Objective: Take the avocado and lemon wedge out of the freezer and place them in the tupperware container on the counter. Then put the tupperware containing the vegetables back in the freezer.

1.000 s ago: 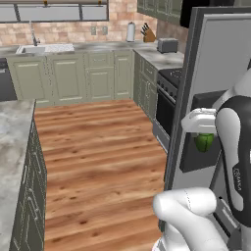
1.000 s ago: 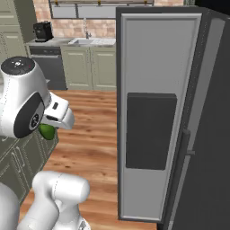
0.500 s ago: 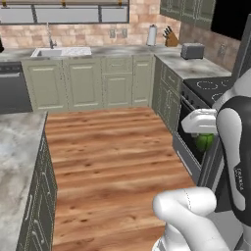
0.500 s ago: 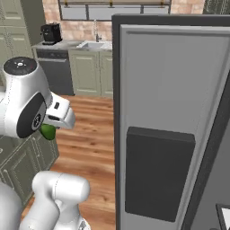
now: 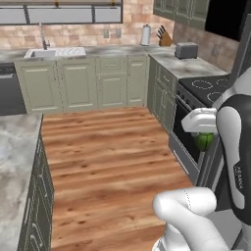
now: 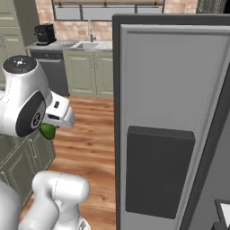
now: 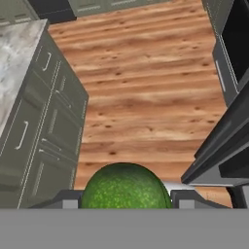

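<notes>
The tall grey freezer (image 6: 166,117) stands to one side of the jaws, its flat door panel with a dark inset rectangle close in the right base view; whether the compartment behind it is open cannot be told from here. To the left of and below the jaws lies the marbled grey-beige stone counter (image 7: 17,63), above olive-green cabinet fronts with silver bar handles. The shallow dark-grey tupperware container and the yellow lemon wedge cannot be made out, so how either stands is not known.

Judged from this, the task is in its early part. The small round dark-green avocado (image 7: 125,187) is out of the freezer and carried in the white arm's two-finger gripper (image 5: 205,138), well above the wooden floor and apart from both counter and freezer. Left to do, it seems: setting the avocado in the container, fetching the lemon wedge and placing it likewise, then returning the filled container to the freezer.

The jaws are clenched on the avocado, one dark finger tip at each side of it in the hand view. The fruit sits between them, its top rounded and whole. Its skin is bright to mid green, finely speckled with paler dots, and slightly glossy. In both base views it hangs just under the white hand as a small green ball.
</notes>
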Controlling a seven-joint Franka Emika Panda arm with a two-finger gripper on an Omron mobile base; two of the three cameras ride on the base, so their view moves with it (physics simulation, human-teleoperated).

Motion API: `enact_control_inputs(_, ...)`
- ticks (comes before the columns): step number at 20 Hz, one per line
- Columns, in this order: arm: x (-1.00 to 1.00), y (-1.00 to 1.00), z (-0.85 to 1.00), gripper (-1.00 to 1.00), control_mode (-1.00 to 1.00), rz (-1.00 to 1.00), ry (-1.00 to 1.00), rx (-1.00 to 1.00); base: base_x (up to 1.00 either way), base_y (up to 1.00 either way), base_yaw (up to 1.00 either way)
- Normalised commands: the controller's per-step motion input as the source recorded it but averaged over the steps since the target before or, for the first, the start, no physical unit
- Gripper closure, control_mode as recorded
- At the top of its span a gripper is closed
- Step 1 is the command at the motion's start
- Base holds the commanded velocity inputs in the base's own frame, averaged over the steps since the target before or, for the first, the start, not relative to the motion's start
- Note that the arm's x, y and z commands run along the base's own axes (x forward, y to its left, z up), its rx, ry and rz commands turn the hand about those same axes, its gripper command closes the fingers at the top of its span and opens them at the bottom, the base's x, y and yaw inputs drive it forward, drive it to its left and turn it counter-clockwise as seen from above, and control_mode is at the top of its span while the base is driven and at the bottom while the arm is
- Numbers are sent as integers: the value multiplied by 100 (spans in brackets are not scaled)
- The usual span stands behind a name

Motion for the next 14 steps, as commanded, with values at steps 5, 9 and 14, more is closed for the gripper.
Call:
enact_control_inputs(5, 0, 0, 0, 100, 100, 0, 0, 0, 61, 60, -8)
enact_control_inputs(9, 0, 0, 0, 100, 100, 0, 0, 0, 26, 93, -4)
enact_control_inputs(14, 0, 0, 0, 100, 100, 0, 0, 0, 12, 100, 0)
